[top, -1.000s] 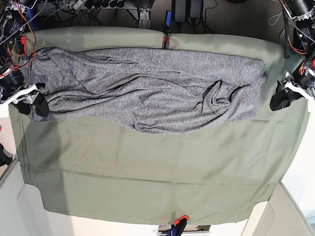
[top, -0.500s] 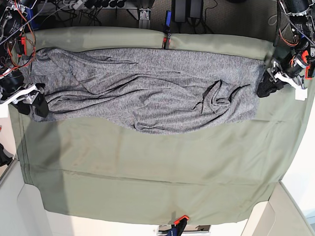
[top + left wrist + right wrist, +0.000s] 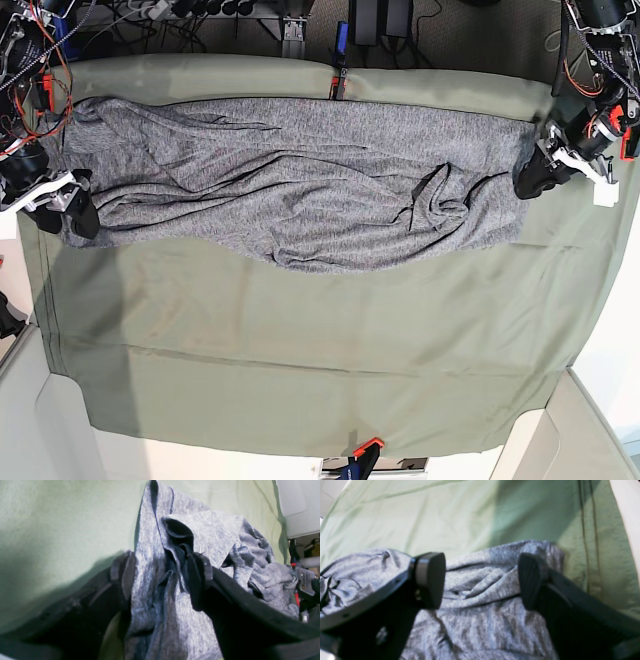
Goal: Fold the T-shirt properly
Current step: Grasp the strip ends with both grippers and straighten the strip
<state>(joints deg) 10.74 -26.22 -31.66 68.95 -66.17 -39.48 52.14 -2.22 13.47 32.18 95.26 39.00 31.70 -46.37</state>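
The left hand (image 3: 160, 580) stands with its jaws part open around the end hem of the T-shirt (image 3: 300, 190); grey knit fills the gap between the pads, but they have not pinched it. In the base view this hand sits at about 3 o'clock of the garment, touching its edge. The right hand (image 3: 480, 580) is gaping, both pads hovering over the opposite end with rumpled cloth between them, at about 9 o'clock in the base view.

The shirt lies stretched across the far half of the desk, its long axis running 9 to 3 o'clock, so each hand is at one end and neither is nearer than the other. A knot of wrinkles bunches toward the 3 o'clock end, just inward of the left hand. The olive-green table cloth (image 3: 320, 350) is bare toward 6 o'clock, and nothing stands in the way of drawing an end across. Cables and clamps sit beyond the 12 o'clock edge.
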